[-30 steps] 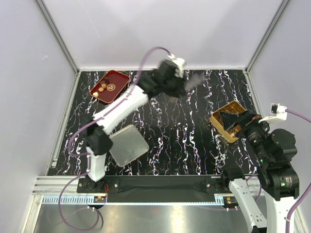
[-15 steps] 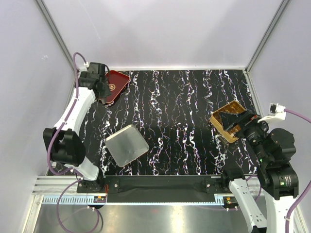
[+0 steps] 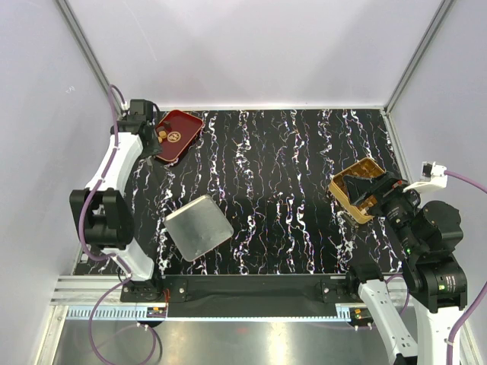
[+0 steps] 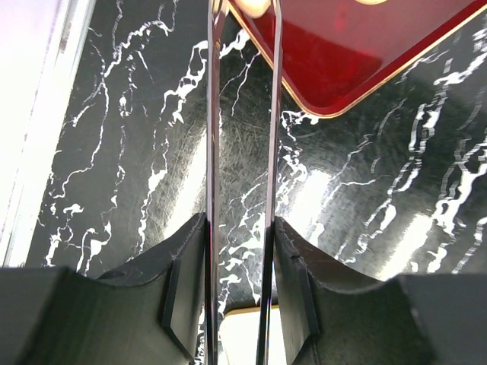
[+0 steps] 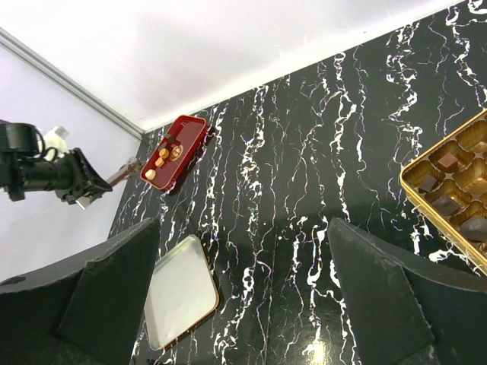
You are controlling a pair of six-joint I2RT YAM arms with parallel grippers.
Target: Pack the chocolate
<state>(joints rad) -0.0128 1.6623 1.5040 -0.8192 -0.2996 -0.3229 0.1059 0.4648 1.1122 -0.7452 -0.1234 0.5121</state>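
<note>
Small chocolate (image 3: 160, 137) pieces lie on a red tray (image 3: 183, 129) at the back left. My left gripper (image 3: 144, 125) hovers at the tray's left edge, shut on thin metal tweezers (image 4: 272, 114). In the left wrist view the two blades run up from the left gripper (image 4: 240, 228) to the tray's corner (image 4: 358, 68), and a cream chocolate (image 4: 251, 6) sits between their tips. My right gripper (image 3: 374, 190) stands open over the gold compartmented box (image 3: 351, 179) at the right. The right wrist view shows that gripper (image 5: 243, 251) empty, with brown pieces in the box (image 5: 456, 190).
A silvery lid (image 3: 198, 226) with a gold rim lies flat at the front left. White walls and metal frame posts close in the black marbled table (image 3: 281, 175). The left arm's purple cable (image 3: 114, 103) loops near the left wall.
The left arm has swung from the back middle of the table to the far left, and its tweezers now reach the red tray's edge. The right arm has not moved.
</note>
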